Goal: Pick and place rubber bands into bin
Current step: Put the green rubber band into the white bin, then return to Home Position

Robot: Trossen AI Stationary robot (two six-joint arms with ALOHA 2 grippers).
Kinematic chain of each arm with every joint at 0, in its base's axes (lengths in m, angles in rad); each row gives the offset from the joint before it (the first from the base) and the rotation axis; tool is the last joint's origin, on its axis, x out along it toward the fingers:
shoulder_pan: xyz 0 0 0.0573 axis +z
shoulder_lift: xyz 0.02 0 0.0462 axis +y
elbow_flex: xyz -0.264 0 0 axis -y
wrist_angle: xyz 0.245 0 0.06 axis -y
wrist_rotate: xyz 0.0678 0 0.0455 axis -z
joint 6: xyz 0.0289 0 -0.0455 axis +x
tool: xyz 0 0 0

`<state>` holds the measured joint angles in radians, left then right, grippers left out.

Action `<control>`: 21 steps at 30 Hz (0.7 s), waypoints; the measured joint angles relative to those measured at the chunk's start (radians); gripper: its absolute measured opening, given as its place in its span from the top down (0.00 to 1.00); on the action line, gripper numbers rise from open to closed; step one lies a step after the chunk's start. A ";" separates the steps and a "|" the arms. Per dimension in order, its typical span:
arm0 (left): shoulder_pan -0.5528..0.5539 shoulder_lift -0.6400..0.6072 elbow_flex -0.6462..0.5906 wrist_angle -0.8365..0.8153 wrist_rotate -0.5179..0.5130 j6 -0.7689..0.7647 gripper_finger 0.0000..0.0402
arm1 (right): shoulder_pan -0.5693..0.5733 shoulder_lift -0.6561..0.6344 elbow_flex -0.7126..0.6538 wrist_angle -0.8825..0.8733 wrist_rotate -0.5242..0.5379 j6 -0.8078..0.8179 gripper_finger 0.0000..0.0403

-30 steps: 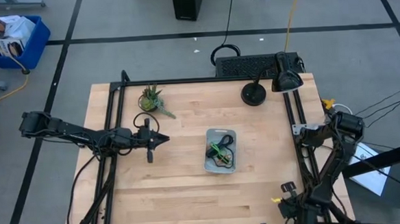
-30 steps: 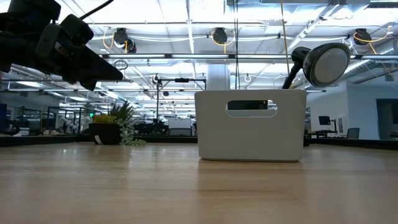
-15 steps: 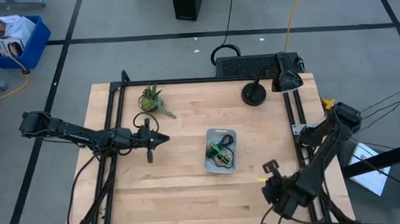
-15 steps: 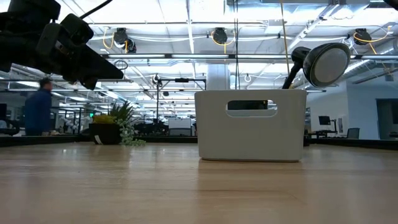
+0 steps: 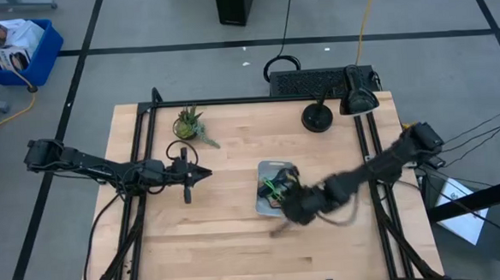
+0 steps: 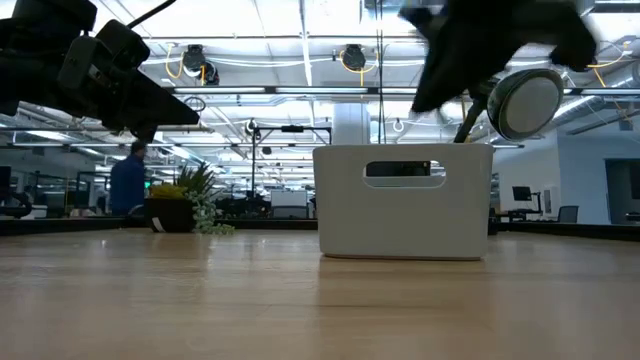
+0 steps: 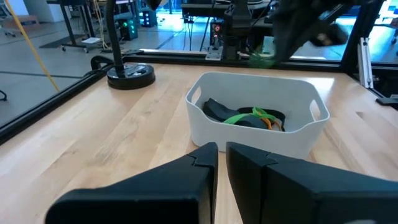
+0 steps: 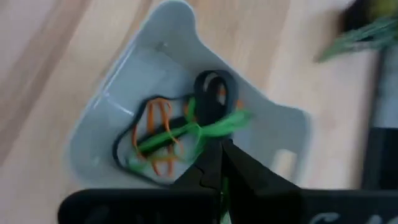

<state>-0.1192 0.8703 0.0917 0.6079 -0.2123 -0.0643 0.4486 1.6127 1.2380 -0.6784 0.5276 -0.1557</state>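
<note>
The left gripper point(image 5: 202, 173) hangs above the wood, well to the left of the bin point(image 5: 262, 199), its 2 jaws slightly open and empty. In its wrist view the bin point(image 7: 256, 122) stands straight ahead of those jaws, with the bands point(image 7: 249, 117) lying inside. This arm looks to be waiting, so the risk from it is small unless it drifts forward into the bin wall.

The bands point(image 8: 174, 134) sit in a tangle on the bin point(image 8: 93, 134) floor: dark loops, orange ones and a green strand crossing them. No loose band shows on the table point(image 5: 221, 244) in the high view, so the task appears close to done.

The right gripper point(image 5: 298, 204) is blurred in the high view, at the bin's right edge. In its wrist view its jaws look closed to a point directly over the tangle, with a green band held.

That closeness is the main hazard. If the tips snag the green strand or a dark loop, a lift could drag the knotted bunch out with it. A low or fast sweep could also clip the rim and push or tip the light bin.
</note>
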 joint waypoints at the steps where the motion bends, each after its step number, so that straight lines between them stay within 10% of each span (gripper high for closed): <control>1: 0.000 0.000 0.000 0.000 0.000 0.000 0.90 | -0.040 0.000 -0.025 0.055 -0.065 -0.018 1.00; 13: 0.000 0.000 0.000 -0.001 0.000 0.008 0.90 | -0.307 -0.001 -0.252 0.325 -0.416 -0.006 0.97; 21: 0.000 0.000 0.000 -0.001 0.000 0.009 0.90 | -0.312 -0.014 -0.257 0.371 -0.369 0.011 0.64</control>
<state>-0.1192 0.8703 0.0917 0.6071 -0.2123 -0.0555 0.1368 1.5983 0.9810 -0.3076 0.1591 -0.1447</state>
